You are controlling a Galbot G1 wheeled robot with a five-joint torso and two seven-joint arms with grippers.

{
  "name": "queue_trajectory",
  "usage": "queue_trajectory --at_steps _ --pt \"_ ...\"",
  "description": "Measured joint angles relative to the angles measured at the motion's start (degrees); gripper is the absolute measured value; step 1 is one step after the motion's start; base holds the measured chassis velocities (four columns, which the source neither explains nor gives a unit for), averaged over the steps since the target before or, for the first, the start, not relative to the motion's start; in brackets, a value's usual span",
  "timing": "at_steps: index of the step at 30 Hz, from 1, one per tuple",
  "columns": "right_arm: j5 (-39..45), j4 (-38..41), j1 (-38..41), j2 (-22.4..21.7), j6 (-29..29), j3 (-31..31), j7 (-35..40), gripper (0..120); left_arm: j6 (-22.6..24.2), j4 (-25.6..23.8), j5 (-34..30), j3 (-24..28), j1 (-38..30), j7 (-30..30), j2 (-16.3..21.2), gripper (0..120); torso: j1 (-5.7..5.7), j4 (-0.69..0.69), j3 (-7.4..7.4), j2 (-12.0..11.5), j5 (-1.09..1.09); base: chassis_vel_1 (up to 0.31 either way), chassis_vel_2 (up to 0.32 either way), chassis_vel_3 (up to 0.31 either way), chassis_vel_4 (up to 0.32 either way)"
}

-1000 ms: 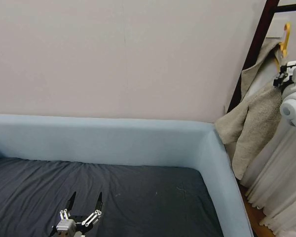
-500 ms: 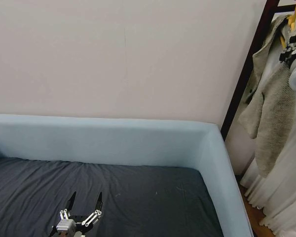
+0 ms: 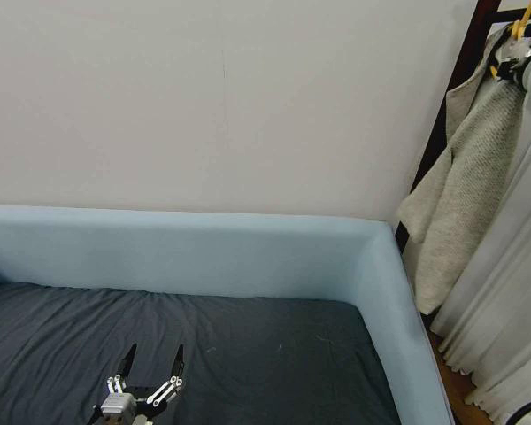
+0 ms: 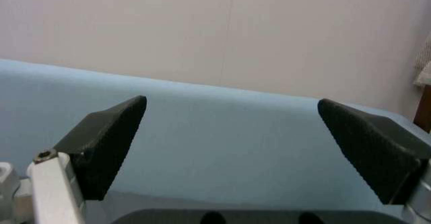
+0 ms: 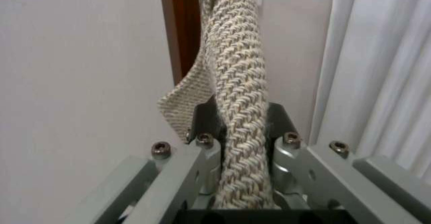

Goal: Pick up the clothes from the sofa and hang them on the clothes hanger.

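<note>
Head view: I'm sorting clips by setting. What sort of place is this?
Likely a home living room: a light blue sofa against a plain wall, white curtains, and a knitted cardigan the right gripper holds by a wooden clothes rack.

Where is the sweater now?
Head view, upper right: the sweater hangs clamped in the right gripper, between the wooden post and the white curtain.

Plain pale wall (image 3: 221, 106) behind light-blue sofa (image 3: 203, 252), white curtains (image 3: 504, 328) alongside
</note>
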Motion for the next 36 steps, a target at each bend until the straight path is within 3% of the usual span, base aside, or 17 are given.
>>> queue_trajectory --at_steps 17,30,33,36 --pt "3.64 -11.13 4.13 6.61 -0.12 -0.20 3.46 8 0.00 0.00 0.00 0.00 0.00 0.00 0.00 100 0.00 0.00 0.00 0.00 -0.01 0.000 0.000 0.000 0.000" --pt "-0.58 -19.19 5.92 11.96 -0.38 -2.45 0.40 8 0.00 0.00 0.00 0.00 0.00 0.00 0.00 100 0.00 0.00 0.00 0.00 -0.01 0.000 0.000 0.000 0.000" --pt "-1.40 -18.84 5.84 11.87 -0.47 -2.64 -0.89 14 0.00 0.00 0.00 0.00 0.00 0.00 0.00 100 0.00 0.01 0.00 0.00 -0.02 0.000 0.000 0.000 0.000" --pt "-2.48 -14.86 4.52 9.65 -0.44 -2.82 -2.69 26 0.01 0.00 0.00 0.00 0.00 0.00 0.00 100 0.00 0.01 0.00 0.00 -0.02 0.000 0.000 0.000 0.000"
